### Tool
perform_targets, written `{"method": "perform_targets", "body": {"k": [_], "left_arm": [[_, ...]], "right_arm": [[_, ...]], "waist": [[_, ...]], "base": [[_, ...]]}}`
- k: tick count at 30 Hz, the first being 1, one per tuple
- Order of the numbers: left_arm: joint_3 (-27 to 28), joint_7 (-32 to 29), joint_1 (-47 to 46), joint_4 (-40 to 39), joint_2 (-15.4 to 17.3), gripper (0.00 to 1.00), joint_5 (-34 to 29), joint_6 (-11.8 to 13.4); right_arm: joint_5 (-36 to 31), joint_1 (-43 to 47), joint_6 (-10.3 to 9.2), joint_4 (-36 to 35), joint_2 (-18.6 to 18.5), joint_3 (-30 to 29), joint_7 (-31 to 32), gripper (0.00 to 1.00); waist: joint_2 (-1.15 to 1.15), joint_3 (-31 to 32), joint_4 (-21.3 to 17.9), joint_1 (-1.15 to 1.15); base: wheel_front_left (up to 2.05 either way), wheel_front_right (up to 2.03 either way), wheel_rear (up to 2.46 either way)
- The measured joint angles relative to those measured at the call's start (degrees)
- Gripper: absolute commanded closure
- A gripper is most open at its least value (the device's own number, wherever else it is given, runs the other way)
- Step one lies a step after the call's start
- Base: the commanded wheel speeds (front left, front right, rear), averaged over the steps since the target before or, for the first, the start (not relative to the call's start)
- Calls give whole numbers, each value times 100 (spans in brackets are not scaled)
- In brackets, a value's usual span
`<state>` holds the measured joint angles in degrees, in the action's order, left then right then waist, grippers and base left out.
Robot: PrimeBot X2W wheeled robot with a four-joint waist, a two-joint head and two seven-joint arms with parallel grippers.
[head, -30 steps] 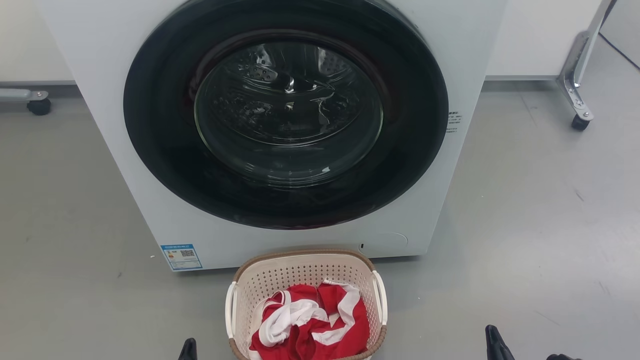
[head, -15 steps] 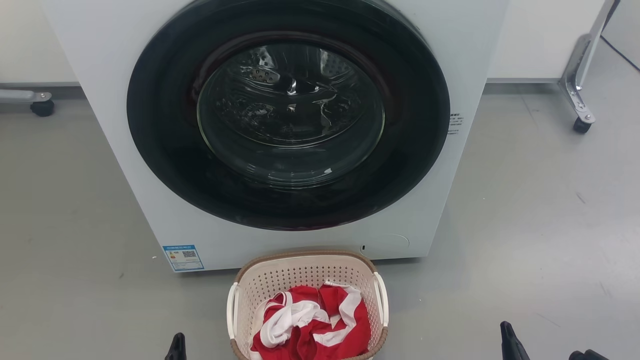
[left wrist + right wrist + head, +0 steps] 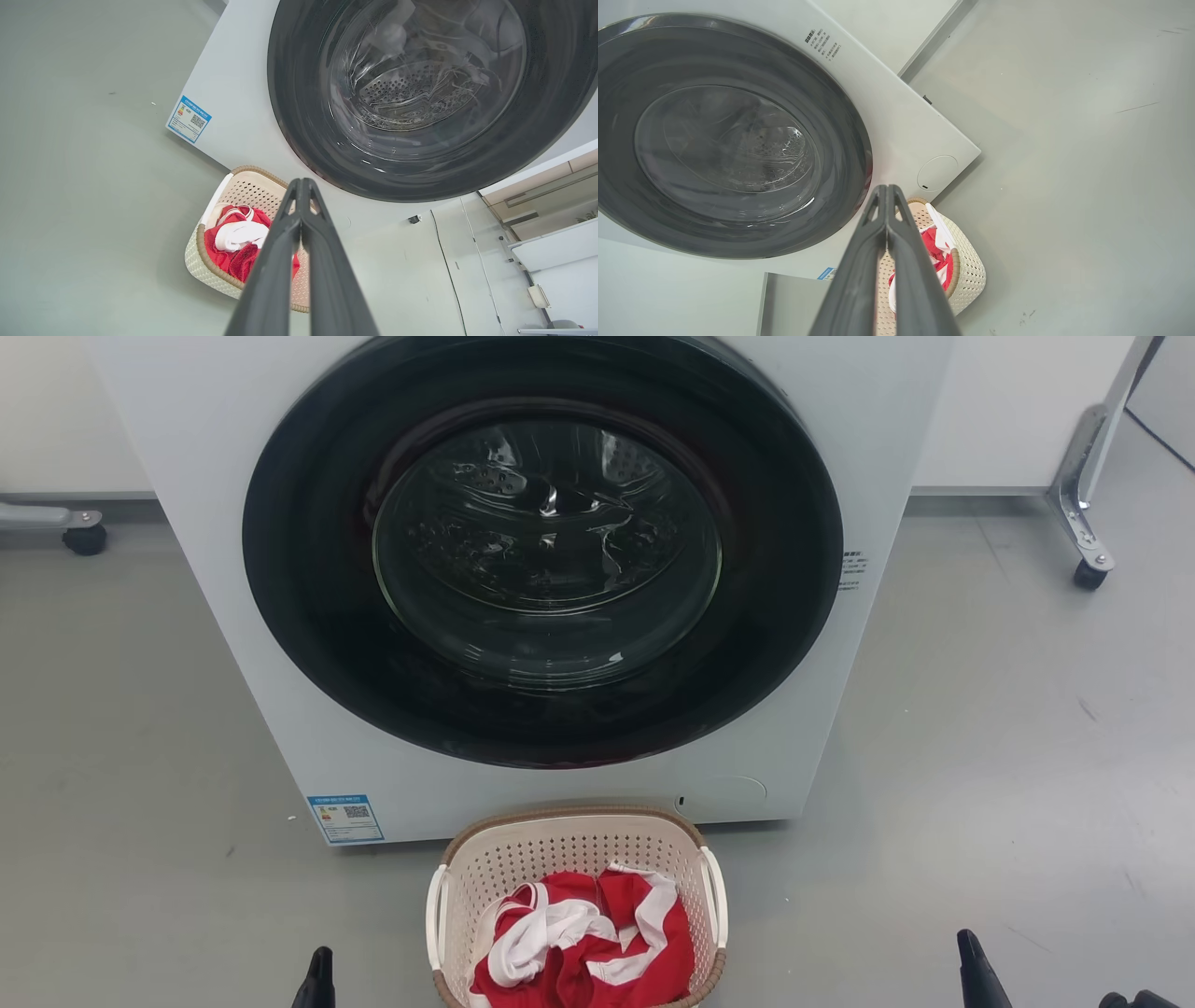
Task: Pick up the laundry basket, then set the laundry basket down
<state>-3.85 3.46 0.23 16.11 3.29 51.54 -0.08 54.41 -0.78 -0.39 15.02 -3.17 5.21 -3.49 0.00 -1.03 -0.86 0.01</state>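
On the floor [image 3: 980, 756] just before the washing machine [image 3: 187, 429] sits the laundry basket [image 3: 560, 854], red-and-white clothes [image 3: 579, 943] inside. I judge it light, slightly flexible plastic, best lifted by its white handles [image 3: 434, 915]. My left end effector [image 3: 301, 186] and right end effector [image 3: 887, 189] are pinched closed, empty

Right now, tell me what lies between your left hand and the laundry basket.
Bare grey floor, as the head view shows; the left hand sits clear of the laundry basket.

White washing machine [image 3: 546, 579], red-white cloth [image 3: 579, 952], grey floor [image 3: 980, 756]
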Motion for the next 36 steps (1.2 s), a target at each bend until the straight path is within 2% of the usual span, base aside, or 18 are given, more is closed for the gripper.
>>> {"method": "perform_targets", "body": {"k": [36], "left_arm": [[679, -744, -358, 55, -60, 100, 2930, -521]], "right_arm": [[2720, -335, 534, 155, 48, -948, 749, 100]], "waist": [[0, 70, 64, -1]], "base": [[0, 0, 0]]}}
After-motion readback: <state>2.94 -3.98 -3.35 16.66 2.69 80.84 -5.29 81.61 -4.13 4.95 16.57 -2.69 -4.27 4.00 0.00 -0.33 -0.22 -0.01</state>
